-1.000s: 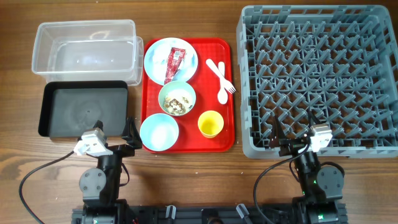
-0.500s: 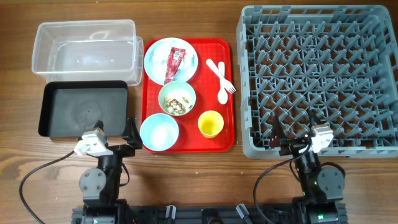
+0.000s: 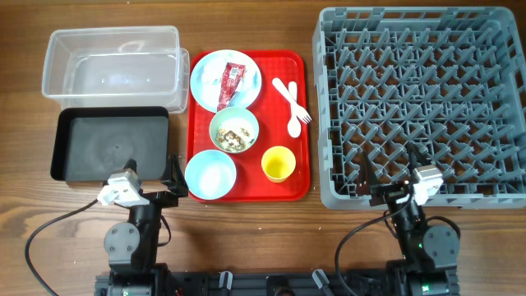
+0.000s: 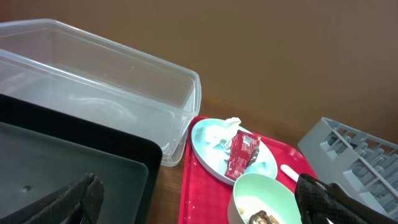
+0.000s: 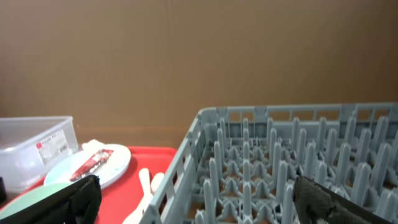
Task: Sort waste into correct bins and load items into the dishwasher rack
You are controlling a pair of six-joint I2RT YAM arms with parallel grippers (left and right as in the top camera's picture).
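Red packet (image 3: 229,82), paper (image 4: 219,132) on plate (image 3: 247,89) | scraps (image 3: 234,131) in green bowl (image 3: 214,136) | left gripper (image 3: 152,172), right gripper (image 3: 388,174) wide open, unladen

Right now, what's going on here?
Nothing is being handled. The left gripper and right gripper hover open at the front, empty. On the flat red serving tray sit a light blue round plate with a red sauce packet, a pale green bowl of food scraps, a light blue bowl, a small yellow cup and white plastic cutlery. The clear plastic tub, black rectangular tray and grey pegged dishwasher rack are empty.
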